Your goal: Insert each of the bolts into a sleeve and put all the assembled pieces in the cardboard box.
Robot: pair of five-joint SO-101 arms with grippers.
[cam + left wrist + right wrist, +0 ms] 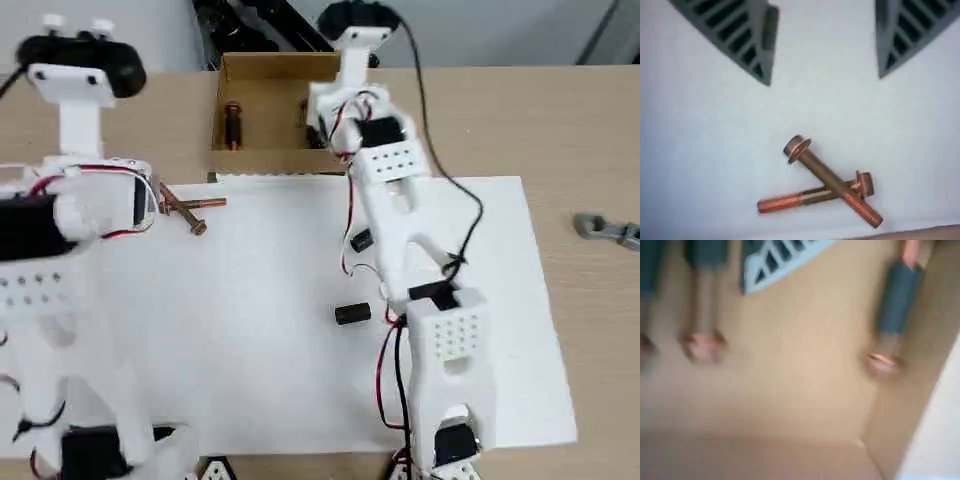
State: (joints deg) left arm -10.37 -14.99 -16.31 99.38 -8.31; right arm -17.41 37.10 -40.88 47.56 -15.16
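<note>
The left gripper hangs with its jaws spread wide above two bolts that lie crossed on the white sheet, placed, I judge, to pick one. Farther right, the right gripper sits down in the cardboard box beside an assembled piece on its floor (clenched or released, I cannot tell). A loose sleeve lies on the sheet, likely for a bolt.

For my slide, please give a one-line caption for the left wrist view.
Open left pincer near two crossed copper bolts on a white sheet.
</note>
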